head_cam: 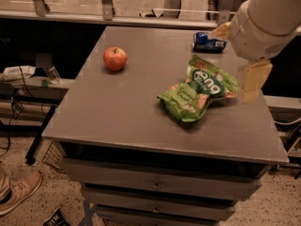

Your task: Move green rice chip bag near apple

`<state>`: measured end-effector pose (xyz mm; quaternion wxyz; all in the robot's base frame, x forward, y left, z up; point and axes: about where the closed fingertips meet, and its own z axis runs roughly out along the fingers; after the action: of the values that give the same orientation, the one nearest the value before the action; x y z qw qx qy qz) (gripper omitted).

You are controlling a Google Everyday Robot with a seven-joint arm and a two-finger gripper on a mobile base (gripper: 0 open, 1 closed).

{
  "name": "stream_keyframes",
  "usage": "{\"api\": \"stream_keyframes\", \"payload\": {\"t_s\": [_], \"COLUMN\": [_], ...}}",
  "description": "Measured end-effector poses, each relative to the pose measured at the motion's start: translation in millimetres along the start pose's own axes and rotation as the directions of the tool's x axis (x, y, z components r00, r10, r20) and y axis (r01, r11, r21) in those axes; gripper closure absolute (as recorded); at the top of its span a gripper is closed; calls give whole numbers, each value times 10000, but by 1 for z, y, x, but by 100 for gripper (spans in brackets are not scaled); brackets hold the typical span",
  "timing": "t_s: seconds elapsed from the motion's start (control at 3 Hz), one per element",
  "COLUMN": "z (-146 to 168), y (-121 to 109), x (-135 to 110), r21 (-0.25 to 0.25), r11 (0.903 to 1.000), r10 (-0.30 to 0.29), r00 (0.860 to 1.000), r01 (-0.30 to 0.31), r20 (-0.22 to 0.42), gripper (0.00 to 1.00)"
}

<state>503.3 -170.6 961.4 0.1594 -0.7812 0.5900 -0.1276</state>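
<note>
On the table (117,117), the apple (115,59) sits toward the back left, well apart from the rice chip bag (200,89), which lies right of centre and nearer the front. Behind the bag, near the back right edge, a soda can (206,41) lies on its side. The gripper (233,65) hangs over the right side of the table, above and just right of the bag, with one finger (220,31) beside the can and the other (252,81) spread away to the bag's right. Drawers (155,185) stack below the tabletop. Left of the table a bottle (52,73) stands on a lower ledge, and a shoe (16,194) rests on the floor at front left.
</note>
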Motion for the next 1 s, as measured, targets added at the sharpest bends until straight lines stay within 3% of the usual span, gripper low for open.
{"api": "stream_keyframes", "payload": {"t_s": [0.33,1.0], "z": [40,93], "y": [-10,-16], "x": [1,9], "r21": [-331,-1039], "r11": [9949,9821], "r10": [-949,-1531], "r00": [9954,9871], "r01": [952,1571], "r20": [95,461], "gripper": [0,6]}}
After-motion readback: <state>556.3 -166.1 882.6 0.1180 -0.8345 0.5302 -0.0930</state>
